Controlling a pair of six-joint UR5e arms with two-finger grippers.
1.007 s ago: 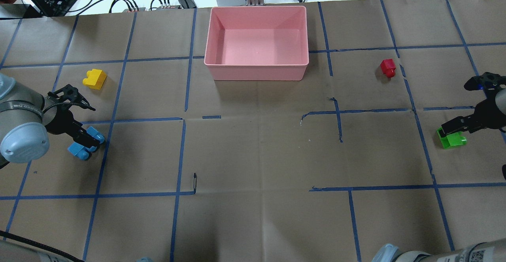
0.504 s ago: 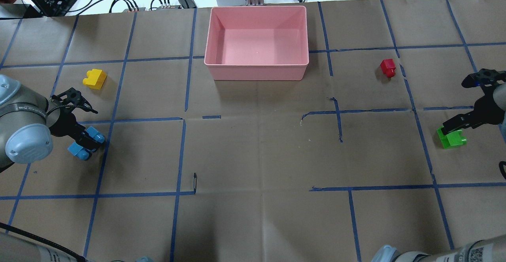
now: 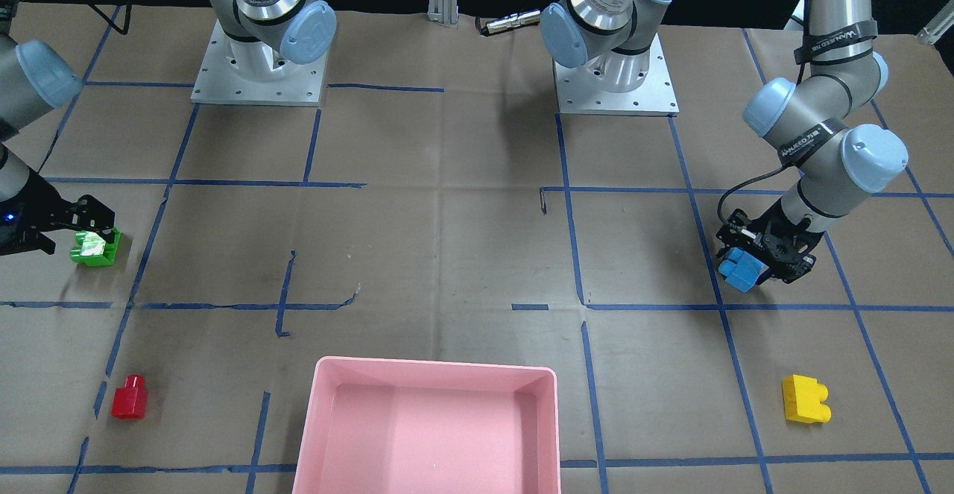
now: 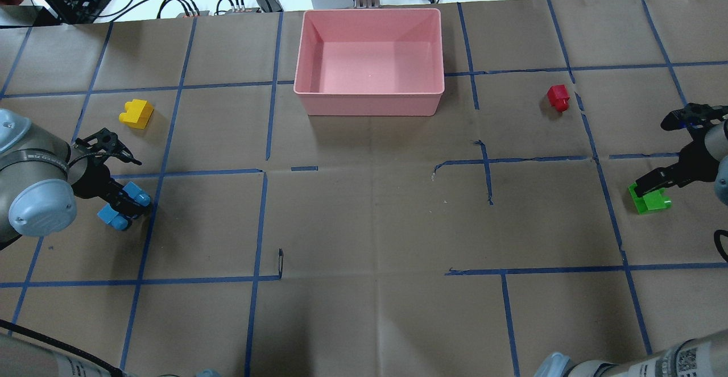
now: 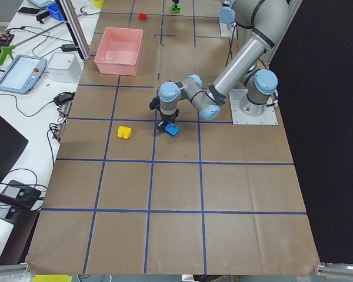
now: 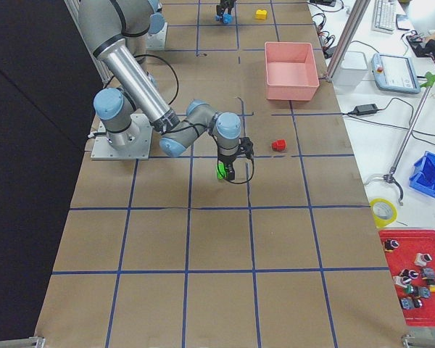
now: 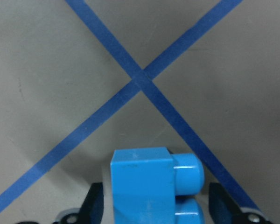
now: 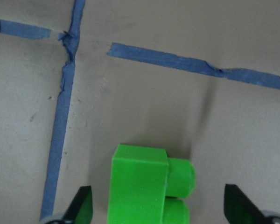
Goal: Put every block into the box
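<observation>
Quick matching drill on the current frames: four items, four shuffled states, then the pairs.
Items
1. light blue brick
2. green brick
3. red brick
4. pink box

States
A. empty, nothing inside
B. on the table, straddled by the right gripper, gaps on both sides
C. lying free on the table, no gripper at it
D. on the table, straddled by the left gripper

Pairs: 1-D, 2-B, 3-C, 4-A

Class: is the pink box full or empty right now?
Empty: the pink box shows only a bare floor in both table views; nothing lies inside.
</observation>
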